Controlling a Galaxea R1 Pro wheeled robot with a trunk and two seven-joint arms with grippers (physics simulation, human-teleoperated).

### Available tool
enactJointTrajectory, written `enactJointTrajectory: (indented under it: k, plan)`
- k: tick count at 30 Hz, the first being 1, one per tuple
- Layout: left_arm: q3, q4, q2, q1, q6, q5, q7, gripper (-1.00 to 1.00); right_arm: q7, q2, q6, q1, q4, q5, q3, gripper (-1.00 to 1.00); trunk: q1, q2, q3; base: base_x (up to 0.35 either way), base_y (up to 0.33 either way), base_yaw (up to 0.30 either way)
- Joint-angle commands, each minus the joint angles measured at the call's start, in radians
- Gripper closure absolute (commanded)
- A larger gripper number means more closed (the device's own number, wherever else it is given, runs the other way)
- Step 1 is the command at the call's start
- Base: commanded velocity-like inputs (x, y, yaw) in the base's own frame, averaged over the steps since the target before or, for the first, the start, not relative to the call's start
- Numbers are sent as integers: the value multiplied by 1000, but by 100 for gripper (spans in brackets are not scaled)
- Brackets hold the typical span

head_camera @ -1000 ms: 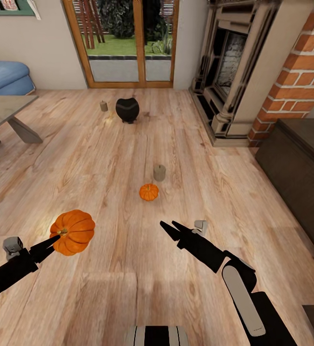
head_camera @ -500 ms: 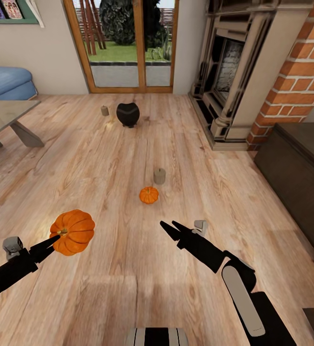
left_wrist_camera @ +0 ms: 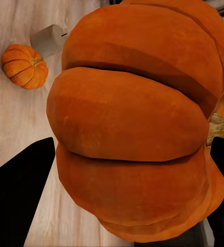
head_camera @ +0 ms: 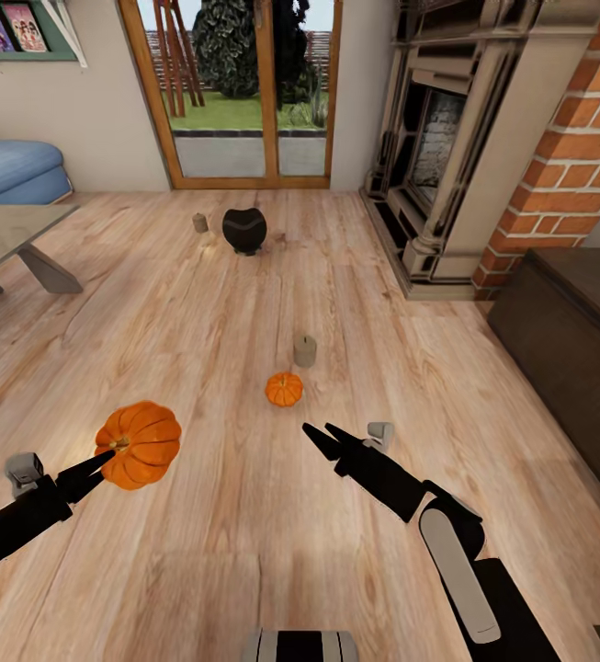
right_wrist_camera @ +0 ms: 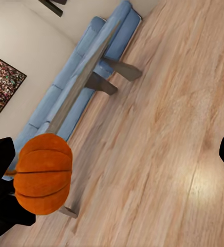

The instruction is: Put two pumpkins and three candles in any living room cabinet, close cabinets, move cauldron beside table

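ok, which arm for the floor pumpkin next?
Right, likely. The right gripper is open and empty, close to the floor pumpkin. The left gripper is shut on the held pumpkin.

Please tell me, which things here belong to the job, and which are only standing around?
Job: held pumpkin in left end effector, floor pumpkin, two candles, cauldron, cabinet, table.
Not job: sofa, fireplace, glass doors.

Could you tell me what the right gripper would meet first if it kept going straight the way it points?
Probably the floor first: the right gripper is open and points forward-left, passing short of the loose pumpkin; height is unclear.
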Motion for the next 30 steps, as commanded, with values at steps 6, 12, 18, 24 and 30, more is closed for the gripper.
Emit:
enactJointTrajectory:
  k: [6, 12, 18, 24, 30]
  plan:
    - [0, 0, 0, -1, 3, -2, -3, 100, 0, 1, -4, 0, 0, -10, -1, -100, 0, 0, 9, 337, 0, 0]
    - [0, 0, 0, -1, 2, -1, -3, 100, 0, 1, -6, 0, 0, -10, -1, -100, 0, 0, 19, 198, 0, 0]
    - [0, 0, -1, -1, 1, -1, -3, 100, 0, 1, -6, 0, 0, -10, -1, -100, 0, 0, 29, 16, 0, 0]
    - [0, 1, -1, -1, 1, -1, -3, 100, 0, 3, -6, 0, 0, -10, -1, -100, 0, 0, 38, 0, 0, 0]
    - [0, 0, -1, -1, 1, -1, -3, 100, 0, 3, -6, 0, 0, -10, -1, -100, 0, 0, 48, 0, 0, 0]
